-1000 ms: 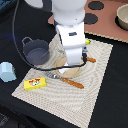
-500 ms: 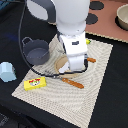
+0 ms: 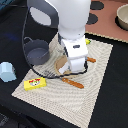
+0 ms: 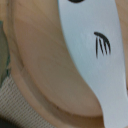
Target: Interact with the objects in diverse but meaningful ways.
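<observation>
End effector [image 3: 69, 71] sits low over a woven mat [image 3: 95, 95] on the worktop; jaw state cannot be determined. Grey-blue pot [image 3: 37, 52] stands just beside it, yellow box [image 3: 35, 83] nearby, pale blue carton [image 3: 7, 72] off the mat.

Arm [image 3: 65, 20]: over the last second its white body moves lower in the exterior view and fills more of the upper middle of that view than before.
Wrist block [image 3: 75, 55]: now sits lower over the woven mat [image 3: 95, 95], nearer the round wooden board [image 3: 61, 65] than a second ago.
Wooden board: more of it is covered by the arm than earlier; only a sliver shows at the wrist's left edge in the exterior view.
Grey-blue two-handled pot [image 3: 36, 52]: the arm's upper link now hangs closer above it than before.
Gripper: hidden under the wrist block in the exterior view, so any change of the jaws cannot be told.
</observation>
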Available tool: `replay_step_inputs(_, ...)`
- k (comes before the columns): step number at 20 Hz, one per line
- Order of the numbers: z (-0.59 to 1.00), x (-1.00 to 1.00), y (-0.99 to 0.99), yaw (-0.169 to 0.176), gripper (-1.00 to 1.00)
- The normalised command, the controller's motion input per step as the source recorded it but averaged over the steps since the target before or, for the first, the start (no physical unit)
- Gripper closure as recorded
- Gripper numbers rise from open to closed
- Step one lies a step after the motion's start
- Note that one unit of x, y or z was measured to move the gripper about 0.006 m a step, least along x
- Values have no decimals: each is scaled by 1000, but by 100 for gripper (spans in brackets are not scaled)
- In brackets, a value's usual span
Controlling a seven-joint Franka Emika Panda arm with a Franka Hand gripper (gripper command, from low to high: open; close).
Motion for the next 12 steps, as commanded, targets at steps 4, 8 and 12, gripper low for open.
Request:
replay_step_inputs(4, -251, 5, 0, 12, 100)
replay_step_inputs(8, -241, 1, 0, 14, 100)
replay_step_inputs(12, -216, 9, 0, 16, 100)
